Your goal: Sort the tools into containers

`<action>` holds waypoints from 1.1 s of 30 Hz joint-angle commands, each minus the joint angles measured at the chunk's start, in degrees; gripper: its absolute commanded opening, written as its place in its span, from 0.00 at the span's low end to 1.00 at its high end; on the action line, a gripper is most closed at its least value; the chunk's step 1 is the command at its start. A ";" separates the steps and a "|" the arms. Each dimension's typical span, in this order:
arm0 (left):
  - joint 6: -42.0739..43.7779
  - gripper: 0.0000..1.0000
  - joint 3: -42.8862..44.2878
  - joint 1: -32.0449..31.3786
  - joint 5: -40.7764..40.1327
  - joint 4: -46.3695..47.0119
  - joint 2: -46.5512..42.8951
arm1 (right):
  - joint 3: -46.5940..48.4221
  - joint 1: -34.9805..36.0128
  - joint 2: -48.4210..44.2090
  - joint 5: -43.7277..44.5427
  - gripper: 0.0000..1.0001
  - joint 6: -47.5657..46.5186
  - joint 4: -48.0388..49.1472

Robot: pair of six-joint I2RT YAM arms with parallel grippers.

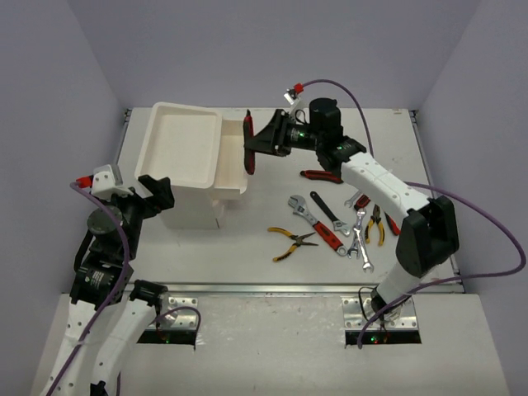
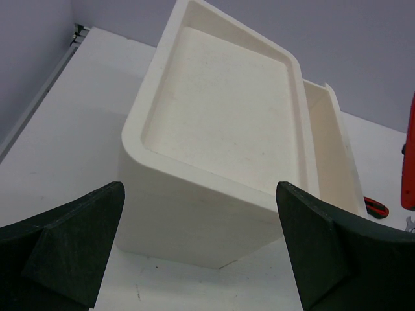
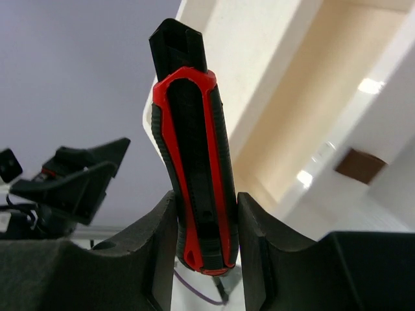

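**Red-and-black cutter held beside the white box**

Your right fingers (image 3: 256, 227) are closed on the red-and-black cutter (image 3: 194, 168) and press its handle from both sides. In the wrist view the tool stands upright between them. From above you see it in the air, just beside the right side of the white box (image 1: 194, 206), next to the part that sticks out there. This part is perhaps an open drawer, but the view is not clear enough to be sure. A small dark-red knob (image 3: 360, 165) shows on the box behind the cutter.

Your left fingers (image 2: 97, 220) are spread wide and hold nothing. They point at the near left corner of the box, close to it but not touching.

The other tools lie on the desk (image 1: 239, 260) to the right of the box, apart from it: yellow-handled pliers (image 1: 290, 241), a red-handled adjustable wrench (image 1: 318, 224), a black wrench (image 1: 330, 212), silver spanners (image 1: 360, 247) and a second red-and-black tool (image 1: 322, 175).
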 commanded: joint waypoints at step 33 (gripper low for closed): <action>0.14 1.00 -0.13 -0.75 0.18 1.67 -2.51 | 15.90 -7.40 4.76 33.01 0.90 -58.99 -35.65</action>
